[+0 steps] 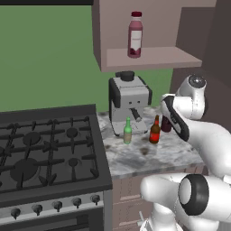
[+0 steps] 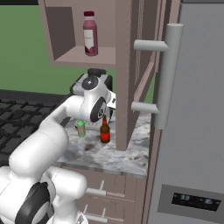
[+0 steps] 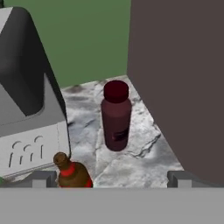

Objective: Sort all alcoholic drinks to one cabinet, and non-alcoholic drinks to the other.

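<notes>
— What's biggest here?
— The stove (image 1: 45,153), left of the marble bench (image 1: 149,155); above the bench an open cabinet (image 1: 149,57) with the pink bottle (image 1: 135,34) upright on its shelf, toward the left edge.
— And on the bench?
— A coffee machine (image 1: 129,101) at the back. The maroon bottle (image 3: 116,116) stands upright to its right, near the bench's back right corner, beside the brown cabinet wall (image 3: 179,78).
— The small ones?
— In front of the machine — the amber bottle (image 1: 155,130) and the green bottle (image 1: 127,131), both upright, near each other but apart, green on the left.
— The hand?
— The hand (image 3: 113,178) hangs above the bench, fingers spread and holding nothing, with the maroon bottle ahead between them and the amber bottle by the left finger (image 3: 43,178).
</notes>
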